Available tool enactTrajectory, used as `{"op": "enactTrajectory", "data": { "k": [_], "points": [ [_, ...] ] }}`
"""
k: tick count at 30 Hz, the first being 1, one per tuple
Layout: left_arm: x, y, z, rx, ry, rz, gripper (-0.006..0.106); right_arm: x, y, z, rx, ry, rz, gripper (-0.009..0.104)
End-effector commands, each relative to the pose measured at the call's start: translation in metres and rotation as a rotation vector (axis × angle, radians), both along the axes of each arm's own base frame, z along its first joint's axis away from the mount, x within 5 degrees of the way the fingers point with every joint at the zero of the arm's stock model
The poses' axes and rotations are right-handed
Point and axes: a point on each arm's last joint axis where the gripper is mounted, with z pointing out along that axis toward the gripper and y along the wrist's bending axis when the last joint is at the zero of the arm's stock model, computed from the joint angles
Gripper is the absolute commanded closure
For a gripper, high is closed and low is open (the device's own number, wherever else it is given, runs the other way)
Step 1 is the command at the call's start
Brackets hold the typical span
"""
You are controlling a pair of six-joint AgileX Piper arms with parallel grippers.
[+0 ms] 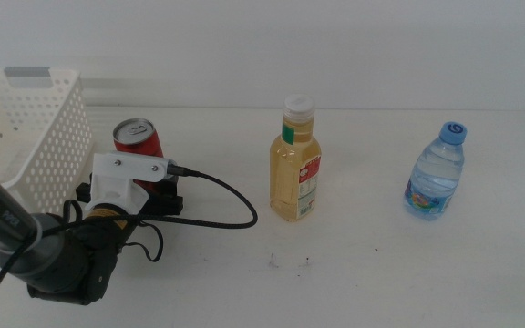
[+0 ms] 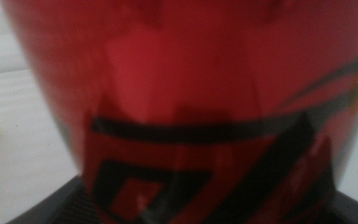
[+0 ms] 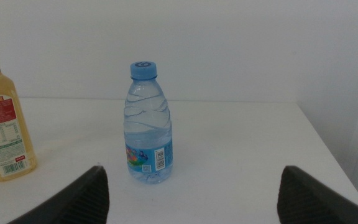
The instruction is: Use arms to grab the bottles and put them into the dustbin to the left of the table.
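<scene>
One red can (image 2: 191,106) filling the left gripper (image 1: 144,196) mouth, jaw closure unreadable; right gripper (image 3: 191,193) spread, facing water bottle (image 3: 148,124); next likely clamp, lift toward dustbin (image 1: 35,137).

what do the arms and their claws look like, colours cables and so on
The left arm is black, with a white block above its claw, a yellow ring behind that, and a black cable looping out over the table. The right arm is out of the middle view; its wrist view shows, of the arm, only the two dark, wedge-shaped jaws of the right claw, set wide apart.
</scene>
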Motion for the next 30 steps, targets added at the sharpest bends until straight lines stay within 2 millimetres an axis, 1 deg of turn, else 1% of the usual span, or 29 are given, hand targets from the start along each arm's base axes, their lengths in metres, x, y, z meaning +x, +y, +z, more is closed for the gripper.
{"op": "enactTrajectory", "data": {
  "k": [1, 4, 6, 8, 10, 12, 15, 16, 18, 22, 25, 28, 29, 30],
  "points": [
    [0.003, -0.001, 0.0, -0.002, -0.014, -0.001, 0.007, 0.0, -0.001, -0.001, -0.006, -0.004, -0.009, 0.011],
    [0.007, -0.001, 0.001, 0.009, -0.024, 0.005, 0.011, 0.0, -0.001, -0.001, -0.006, -0.004, -0.009, 0.011],
    [0.009, -0.001, 0.003, 0.007, -0.033, 0.003, 0.017, 0.0, -0.001, -0.001, -0.006, -0.004, -0.009, 0.011],
    [0.011, -0.002, 0.005, -0.013, -0.044, -0.001, 0.029, 0.0, -0.001, -0.001, -0.006, -0.004, -0.009, 0.011],
    [0.01, -0.004, 0.008, -0.055, -0.069, -0.011, 0.048, 0.0, -0.001, -0.001, -0.006, -0.004, -0.009, 0.011],
    [0.005, -0.004, 0.017, -0.079, -0.086, -0.026, 0.065, 0.0, -0.001, -0.001, -0.006, -0.004, -0.009, 0.011],
    [-0.01, -0.002, 0.038, -0.076, -0.024, -0.036, 0.088, 0.0, -0.001, -0.001, -0.006, -0.004, -0.009, 0.011],
    [-0.015, -0.001, 0.047, -0.073, 0.015, -0.034, 0.094, 0.0, -0.001, -0.001, -0.006, -0.004, -0.009, 0.011],
    [-0.024, 0.001, 0.066, -0.062, 0.085, -0.036, 0.102, 0.0, -0.001, -0.001, -0.006, -0.004, -0.009, 0.011],
    [-0.042, 0.003, 0.11, -0.023, 0.199, -0.069, 0.102, 0.0, -0.001, -0.001, -0.006, -0.004, -0.009, 0.011],
    [-0.05, 0.004, 0.139, 0.025, 0.295, -0.089, 0.102, 0.0, -0.001, -0.001, -0.006, -0.004, -0.009, 0.011],
    [-0.048, 0.006, 0.173, 0.036, 0.363, -0.078, 0.102, 0.0, -0.001, -0.001, -0.006, -0.004, -0.009, 0.011],
    [-0.046, 0.012, 0.181, 0.036, 0.418, -0.064, 0.102, 0.0, -0.001, -0.001, -0.006, -0.004, -0.009, 0.011],
    [-0.042, 0.019, 0.193, 0.04, 0.459, -0.063, 0.102, 0.0, -0.001, -0.001, -0.006, -0.004, -0.009, 0.011]
  ]
}}
